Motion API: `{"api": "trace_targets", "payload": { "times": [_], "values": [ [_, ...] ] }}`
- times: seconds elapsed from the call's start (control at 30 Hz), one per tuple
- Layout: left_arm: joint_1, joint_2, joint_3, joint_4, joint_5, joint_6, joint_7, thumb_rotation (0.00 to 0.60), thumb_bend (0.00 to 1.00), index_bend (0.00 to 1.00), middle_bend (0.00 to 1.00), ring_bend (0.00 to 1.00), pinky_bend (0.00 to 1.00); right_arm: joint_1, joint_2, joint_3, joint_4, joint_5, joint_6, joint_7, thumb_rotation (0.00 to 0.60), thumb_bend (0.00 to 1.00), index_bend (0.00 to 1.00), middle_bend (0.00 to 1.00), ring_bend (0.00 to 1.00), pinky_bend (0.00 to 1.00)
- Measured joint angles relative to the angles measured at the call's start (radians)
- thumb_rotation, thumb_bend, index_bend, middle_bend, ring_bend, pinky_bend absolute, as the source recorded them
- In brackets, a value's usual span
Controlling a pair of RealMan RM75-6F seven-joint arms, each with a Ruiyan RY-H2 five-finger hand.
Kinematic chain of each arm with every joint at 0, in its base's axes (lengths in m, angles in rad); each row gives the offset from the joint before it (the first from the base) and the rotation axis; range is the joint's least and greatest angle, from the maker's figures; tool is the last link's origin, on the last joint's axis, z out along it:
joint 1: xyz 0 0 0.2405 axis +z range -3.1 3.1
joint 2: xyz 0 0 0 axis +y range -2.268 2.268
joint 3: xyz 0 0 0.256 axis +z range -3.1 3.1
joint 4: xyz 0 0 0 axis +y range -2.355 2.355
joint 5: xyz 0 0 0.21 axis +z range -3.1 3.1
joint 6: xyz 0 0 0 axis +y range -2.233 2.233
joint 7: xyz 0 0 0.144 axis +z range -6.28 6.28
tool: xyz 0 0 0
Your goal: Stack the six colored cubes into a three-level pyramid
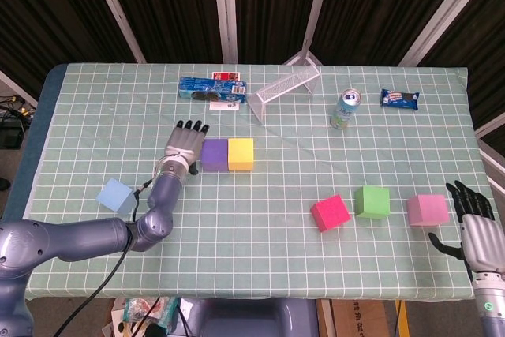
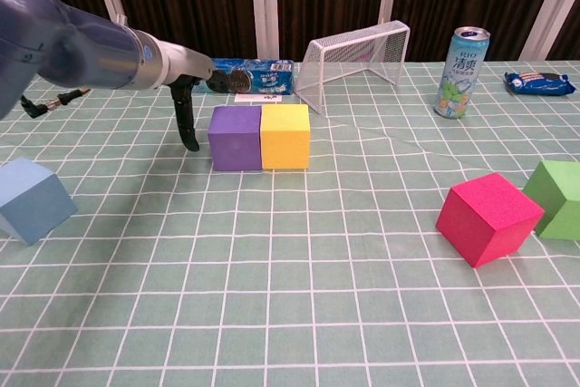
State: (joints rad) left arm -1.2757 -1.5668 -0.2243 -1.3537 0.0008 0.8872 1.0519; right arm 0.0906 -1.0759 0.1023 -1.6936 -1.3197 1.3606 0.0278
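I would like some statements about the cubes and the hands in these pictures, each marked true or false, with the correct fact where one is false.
1. The purple cube and the yellow cube stand side by side, touching. True.
2. The left hand holds the purple cube. False: it is beside the cube and holds nothing.
3. The blue cube sits on top of the purple one. False: it lies alone on the table, left of the arm.
4. The red cube, green cube and pink cube lie in a rough row on the right side. True.
5. The right hand grips the pink cube. False: it is apart from it, fingers spread.
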Motion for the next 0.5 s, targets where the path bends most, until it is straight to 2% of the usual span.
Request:
{"api": "trace_targets", "payload": {
  "times": [0.13, 0.5],
  "values": [
    [-0.005, 0.029, 0.014, -0.021, -0.010, 0.018, 0.015, 0.600, 0.07, 0.00, 0.00, 0.00, 0.04, -0.001, 0.001, 0.001, -0.004, 0.004, -0.001, 0.003, 0.600, 0.26, 0.00, 0.00, 0.00, 0.00],
    [-0.009, 0.022, 0.024, 0.017, 0.026, 0.054, 0.009, 0.600, 0.08, 0.00, 0.00, 0.00, 0.04, 0.000, 0.000, 0.003, -0.008, 0.009, -0.004, 0.007, 0.600, 0.26, 0.00, 0.00, 0.00, 0.00]
  ]
}}
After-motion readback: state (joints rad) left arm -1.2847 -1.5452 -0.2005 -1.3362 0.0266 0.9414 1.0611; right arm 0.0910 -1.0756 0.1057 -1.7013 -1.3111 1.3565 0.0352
